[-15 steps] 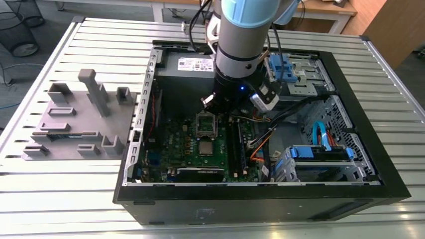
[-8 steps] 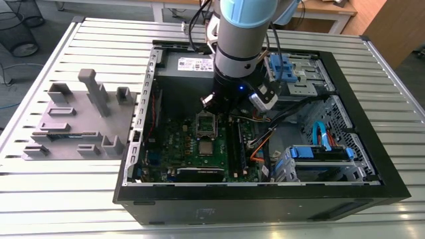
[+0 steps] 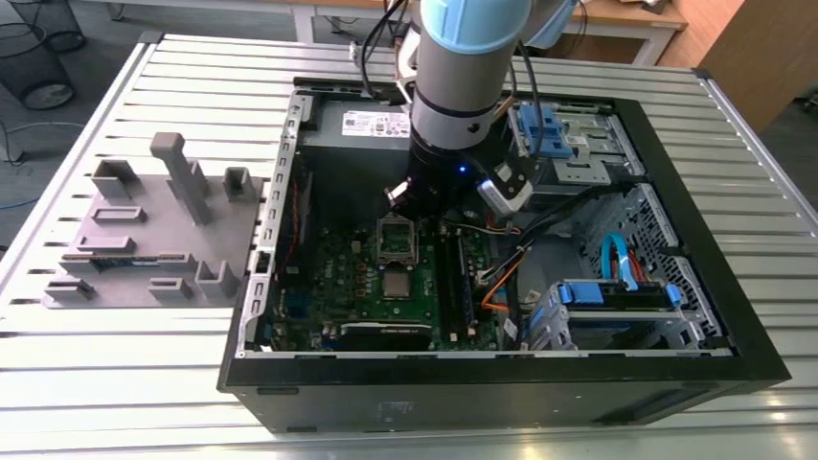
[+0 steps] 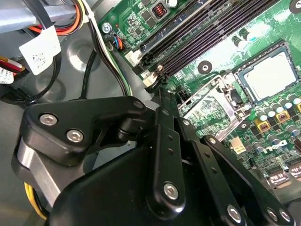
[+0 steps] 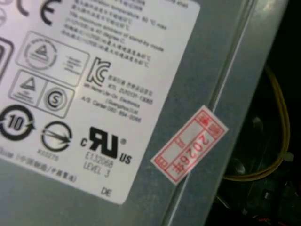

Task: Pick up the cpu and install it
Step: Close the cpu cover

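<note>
Second wrist view: cpu (image 4: 272,70) apart from gripper (image 4: 163,101) (socket frame (image 4: 210,107) between).

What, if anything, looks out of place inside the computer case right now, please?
The cpu lies flat in its dark socket, yet the socket's metal bracket beside it stands swung open rather than closed over the chip. Nothing else looks spilled, askew or damaged.

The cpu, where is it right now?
In the exterior view the cpu lies flat on the motherboard inside the open computer case, beside the opened socket bracket, with the memory slots on the exterior view's right.
</note>
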Controlling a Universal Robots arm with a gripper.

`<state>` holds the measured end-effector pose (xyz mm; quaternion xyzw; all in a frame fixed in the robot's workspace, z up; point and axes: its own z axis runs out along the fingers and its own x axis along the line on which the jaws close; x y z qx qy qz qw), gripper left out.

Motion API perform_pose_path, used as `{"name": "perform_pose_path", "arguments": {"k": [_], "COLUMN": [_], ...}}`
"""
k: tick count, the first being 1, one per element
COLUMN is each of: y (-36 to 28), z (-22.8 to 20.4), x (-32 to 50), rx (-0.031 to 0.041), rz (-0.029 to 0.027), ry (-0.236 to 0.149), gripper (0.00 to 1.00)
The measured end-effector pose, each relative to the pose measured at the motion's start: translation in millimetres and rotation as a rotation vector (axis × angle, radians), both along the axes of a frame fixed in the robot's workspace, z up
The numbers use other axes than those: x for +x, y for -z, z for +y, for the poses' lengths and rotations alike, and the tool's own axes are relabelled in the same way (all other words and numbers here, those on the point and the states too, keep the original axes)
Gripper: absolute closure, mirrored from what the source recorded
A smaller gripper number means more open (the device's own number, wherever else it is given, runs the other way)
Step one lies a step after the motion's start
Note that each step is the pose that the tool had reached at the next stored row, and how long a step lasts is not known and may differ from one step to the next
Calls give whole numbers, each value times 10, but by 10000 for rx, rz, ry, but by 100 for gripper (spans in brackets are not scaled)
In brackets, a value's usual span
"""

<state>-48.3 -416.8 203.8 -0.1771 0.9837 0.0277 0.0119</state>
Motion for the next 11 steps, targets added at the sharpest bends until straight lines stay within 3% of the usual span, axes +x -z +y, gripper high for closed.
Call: {"name": "perform_pose_path", "arguments": {"k": [7, 11], "y": [-34, -65], "z": [0, 0], "x": [-2, -1], "rx": [-141, -337], "rz": [1, 0], "ry": [-15, -35], "gripper": [89, 89]}}
